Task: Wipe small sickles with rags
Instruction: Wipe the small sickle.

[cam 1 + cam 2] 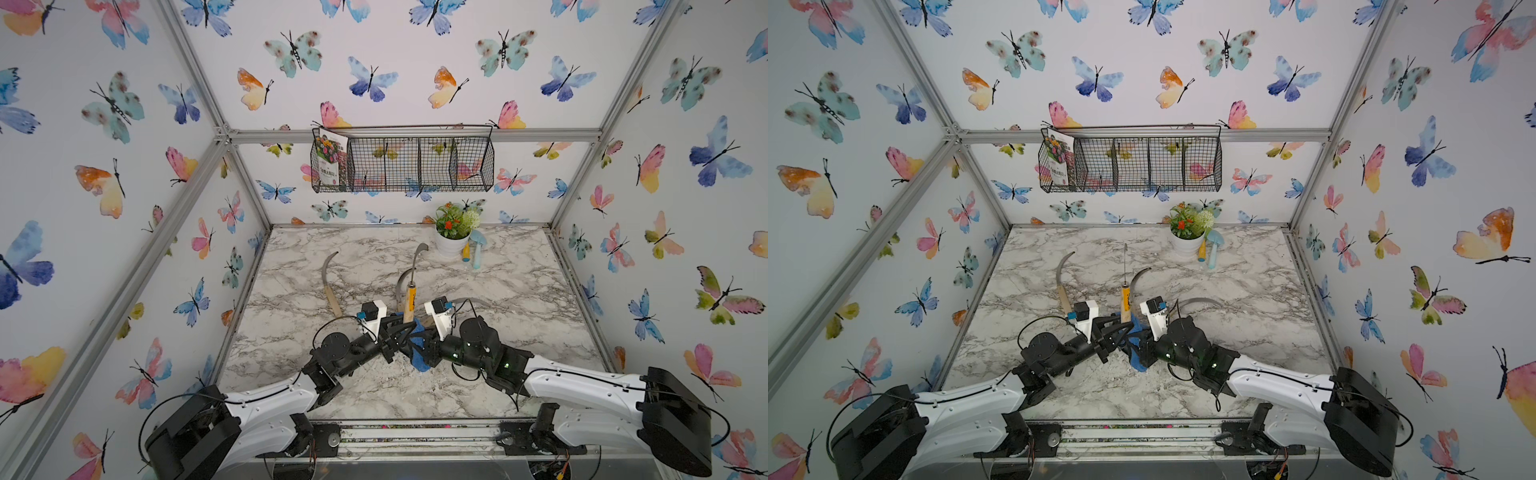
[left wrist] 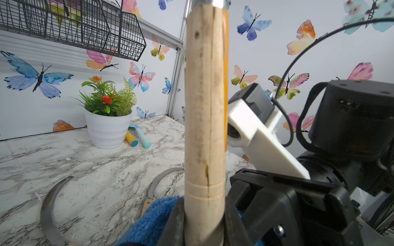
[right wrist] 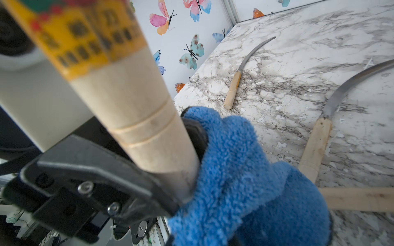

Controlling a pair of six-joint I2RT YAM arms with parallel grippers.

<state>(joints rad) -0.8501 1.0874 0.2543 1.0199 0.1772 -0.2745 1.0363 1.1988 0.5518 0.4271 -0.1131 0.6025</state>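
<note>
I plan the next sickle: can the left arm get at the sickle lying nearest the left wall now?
Probably not yet. Nothing lies between it and that sickle, but the left tool is shut on another sickle's handle, so it must put that down first.

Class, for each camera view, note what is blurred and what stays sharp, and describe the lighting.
Right wrist view: the held sickle is blurred near the lens, its yellow label unreadable; the blue rag and a lying sickle are sharper. Left wrist view: the potted plant is crisp. In both top views: even light, no hard shadows on the table.
</note>
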